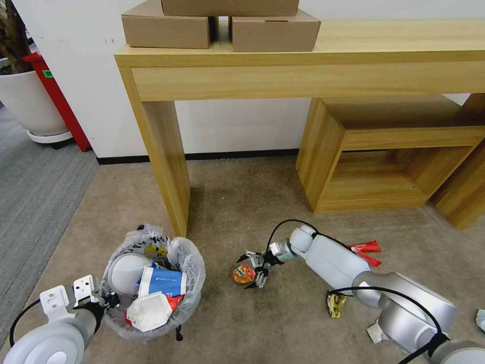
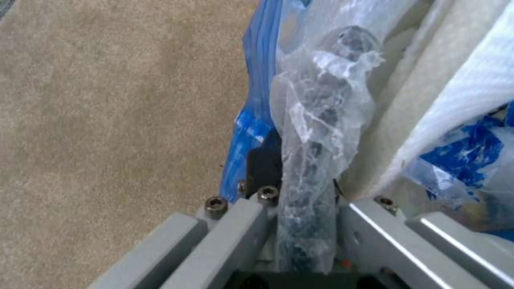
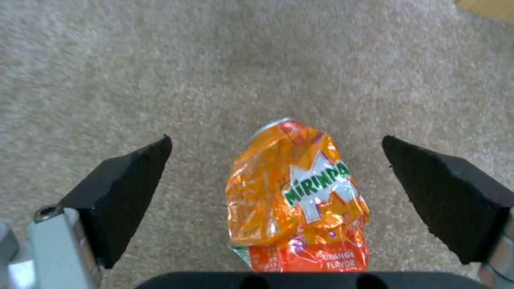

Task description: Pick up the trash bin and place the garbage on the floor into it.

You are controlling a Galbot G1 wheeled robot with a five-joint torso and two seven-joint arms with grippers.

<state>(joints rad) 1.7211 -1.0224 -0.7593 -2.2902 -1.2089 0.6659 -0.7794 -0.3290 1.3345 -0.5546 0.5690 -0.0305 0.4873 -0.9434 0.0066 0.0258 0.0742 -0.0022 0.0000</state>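
Observation:
The trash bin [image 1: 188, 270] stands on the beige floor [image 1: 242, 202] at the lower left, its crinkly bag holding a white slipper, a blue carton and crumpled white paper. My left gripper [image 1: 102, 301] is shut on the bin's bag-covered rim [image 2: 321, 120], seen close up between its fingers [image 2: 241, 224]. A crushed orange Mirinda wrapper [image 1: 244, 274] [image 3: 300, 196] lies on the carpet right of the bin. My right gripper [image 1: 256, 270] [image 3: 276, 160] is open around it, with one pad [image 3: 128, 188] on each side and not touching. Red wrappers [image 1: 366, 251], a yellow packet [image 1: 336, 304] and a white scrap [image 1: 376, 332] lie near the right arm.
A wooden table leg [image 1: 166, 167] stands just behind the bin. A low wooden shelf unit [image 1: 384, 156] sits at the back right. Cardboard boxes [image 1: 222, 25] rest on the tabletop. Grey striped carpet [image 1: 35, 182] and a white planter [image 1: 30, 101] are at the far left.

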